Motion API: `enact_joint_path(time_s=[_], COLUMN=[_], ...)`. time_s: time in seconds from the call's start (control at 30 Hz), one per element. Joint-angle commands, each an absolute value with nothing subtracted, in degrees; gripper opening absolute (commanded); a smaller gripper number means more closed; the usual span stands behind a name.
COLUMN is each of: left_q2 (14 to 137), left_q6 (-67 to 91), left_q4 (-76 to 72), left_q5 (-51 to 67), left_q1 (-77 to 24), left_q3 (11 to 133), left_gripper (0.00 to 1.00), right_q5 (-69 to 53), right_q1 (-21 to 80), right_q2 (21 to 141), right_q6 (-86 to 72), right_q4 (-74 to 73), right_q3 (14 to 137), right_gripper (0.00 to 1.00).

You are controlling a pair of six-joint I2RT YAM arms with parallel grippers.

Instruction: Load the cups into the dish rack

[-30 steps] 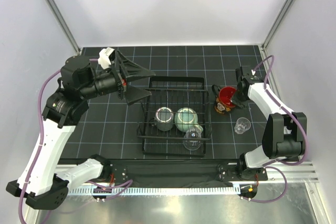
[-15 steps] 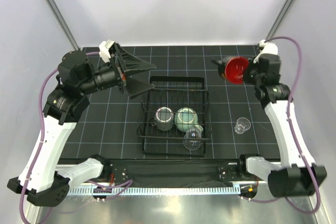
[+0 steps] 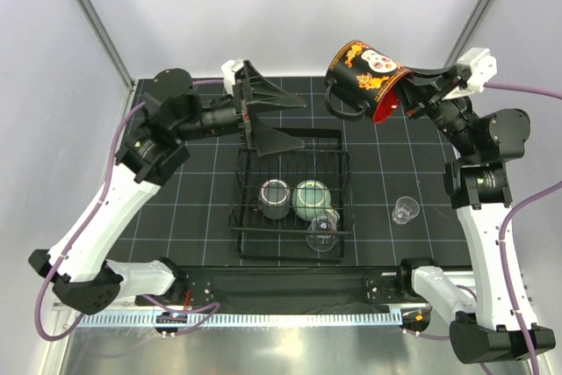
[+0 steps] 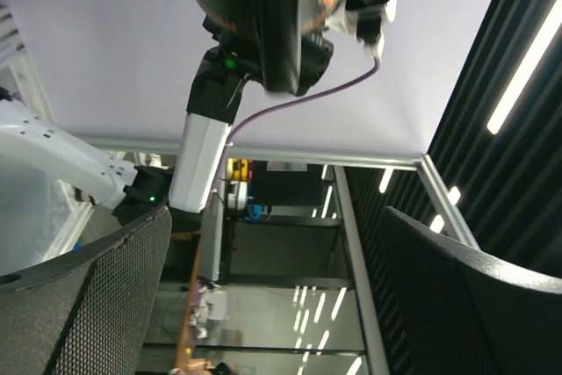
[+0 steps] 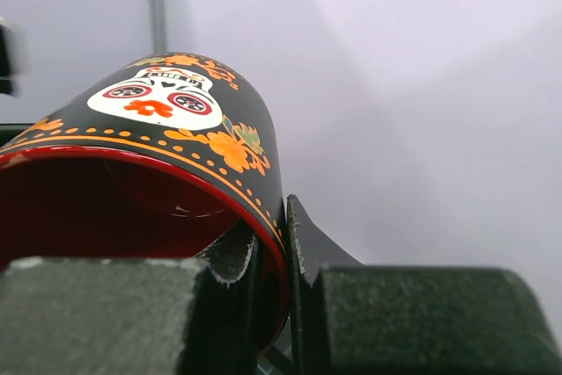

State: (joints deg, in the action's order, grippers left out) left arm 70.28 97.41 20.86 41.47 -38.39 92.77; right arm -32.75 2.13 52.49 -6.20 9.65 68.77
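The skull-print cup point(image 3: 358, 75) is held tilted in the air at 1 o'clock from the dish rack point(image 3: 239, 217), with the right gripper point(image 3: 397, 98) pinching its red-lined rim. The rack holds the dark grey-green mug point(image 3: 275, 197), the pale-green mug point(image 3: 311, 199) and a clear glass point(image 3: 323, 231). A second glass point(image 3: 404, 210) stands on the table point(image 3: 176, 208) at the rack's 3 o'clock. The left gripper point(image 3: 303, 123), fingers spread, hovers at 11 o'clock.

I see the black skull cup point(image 3: 362, 76) up in the air on its side, red inside facing right, its rim nipped by the right pincer point(image 5: 274, 261). The black wire rack point(image 3: 241, 191) holds the dark grey-green mug point(image 3: 276, 197), the pale-green mug point(image 3: 311, 199) just beside it, and a clear glass point(image 3: 323, 231) at its near right corner. The other clear glass point(image 3: 404, 210) stands on the bench point(image 3: 176, 208), right of the rack.
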Motion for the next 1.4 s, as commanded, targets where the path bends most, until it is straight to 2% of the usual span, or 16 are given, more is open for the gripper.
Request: enact_joint_path(time_s=[0.0, 0.4, 0.73, 1.13, 1.37], left_q2=[70.84, 76.28, 78.84, 80.68, 80.95], left_q6=[102.82, 103.89, 102.48, 100.28, 99.05], left_q4=[13.37, 11.34, 11.6, 12.74, 13.45], left_q5=[40.44, 36.04, 30.94, 30.24, 29.71], left_q1=[-39.46, -45.96, -50.36, -53.26, -53.61], left_q3=[95.27, 98.17, 99.67, 102.04, 103.27], left_gripper=[0.96, 0.83, 0.62, 0.6, 0.5], right_q5=[-40.43, -41.84, -39.2, -38.23, -38.06], right_q1=[2.11, 3.51, 4.74, 6.41, 8.34], right_q2=[50.98, 48.52, 47.2, 48.43, 48.87], right_q6=[-13.08, -21.27, -18.02, -16.35, -14.94], right_q4=[26.53, 31.64, 26.03, 22.33, 20.57], right_q3=[73.3, 69.88, 69.87, 71.28, 72.07], right_gripper=[0.04, 0.04, 0.04, 0.04, 0.04])
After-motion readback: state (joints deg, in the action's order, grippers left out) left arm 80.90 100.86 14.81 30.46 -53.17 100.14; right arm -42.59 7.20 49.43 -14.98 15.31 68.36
